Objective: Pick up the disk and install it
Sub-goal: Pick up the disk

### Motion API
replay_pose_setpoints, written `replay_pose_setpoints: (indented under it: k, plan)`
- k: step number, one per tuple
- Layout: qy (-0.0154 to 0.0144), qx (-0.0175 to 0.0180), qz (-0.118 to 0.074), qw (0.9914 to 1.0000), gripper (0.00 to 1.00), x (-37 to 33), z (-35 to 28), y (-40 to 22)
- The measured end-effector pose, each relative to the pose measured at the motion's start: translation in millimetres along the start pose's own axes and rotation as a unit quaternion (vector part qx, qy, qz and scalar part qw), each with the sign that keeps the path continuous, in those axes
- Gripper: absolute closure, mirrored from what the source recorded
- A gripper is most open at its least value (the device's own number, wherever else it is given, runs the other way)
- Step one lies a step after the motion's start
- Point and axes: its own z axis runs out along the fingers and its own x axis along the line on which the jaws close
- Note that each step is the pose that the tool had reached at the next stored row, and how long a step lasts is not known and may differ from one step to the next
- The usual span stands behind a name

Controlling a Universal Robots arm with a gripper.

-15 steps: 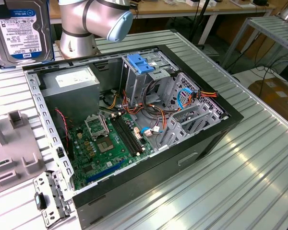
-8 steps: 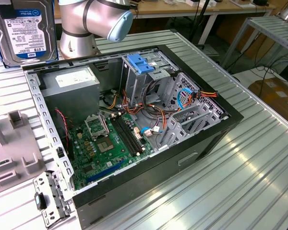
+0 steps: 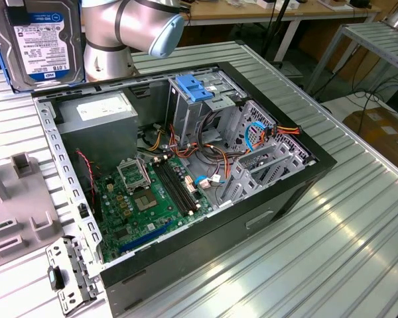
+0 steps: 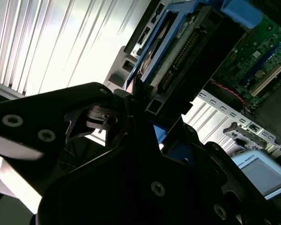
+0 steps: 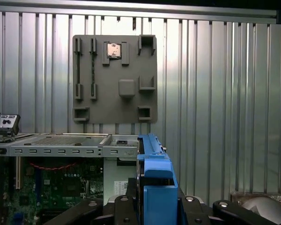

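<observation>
The disk (image 3: 38, 41), a silver drive with a white and blue label in blue carrier rails, hangs upright in the air at the exterior view's far left, above the rear corner of the open computer case (image 3: 265, 212). In the first wrist view its blue rail (image 5: 153, 183) stands edge-on between the black fingers (image 5: 117, 211) of my gripper (image 5: 154, 208), which is shut on it. The second wrist view looks along the disk (image 4: 178, 51) from its connector edge, with the gripper (image 4: 145, 110) clamped at its near end.
Inside the case are a drive cage topped by a bare blue bracket (image 3: 194, 88), a grey power supply (image 3: 99, 112) and the green motherboard (image 3: 152, 192). A grey fixture plate (image 5: 114, 77) lies on the ribbed metal table beside the case. A loose metal bracket (image 3: 66, 275) lies near the front corner.
</observation>
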Motion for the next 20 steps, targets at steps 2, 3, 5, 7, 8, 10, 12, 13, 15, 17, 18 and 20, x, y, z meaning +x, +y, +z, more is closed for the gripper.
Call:
replay_pose_setpoints:
  k: [2,3,5,7,8,10,12,13,15,17,18,20]
  plan:
    - [0.0000,-0.0001,0.000,1.00000,0.63,0.0,0.0,-1.9]
    - [0.0000,-0.0002,0.000,1.00000,0.63,0.0,0.0,-3.4]
    - [0.0000,-0.0003,0.000,1.00000,0.63,0.1,0.1,-5.0]
    - [0.0000,-0.0004,0.000,1.00000,0.63,0.1,0.1,-6.9]
    - [0.0000,-0.0005,0.000,1.00000,0.63,0.1,0.1,-7.8]
    - [0.0000,-0.0006,0.000,1.00000,0.63,0.1,0.1,-9.5]
    - [0.0000,-0.0007,0.000,1.00000,0.63,0.2,0.2,-12.0]
    - [0.0000,-0.0008,0.000,1.00000,0.63,0.2,0.2,-13.6]
    - [0.0000,-0.0009,0.000,1.00000,0.63,0.2,0.2,-15.5]
    - [0.0000,-0.0010,0.000,1.00000,0.63,0.3,0.3,-17.6]
    - [0.0000,-0.0011,0.000,1.00000,0.63,0.3,0.3,-18.6]
    - [0.0000,-0.0012,0.000,1.00000,0.63,0.3,0.3,-21.0]
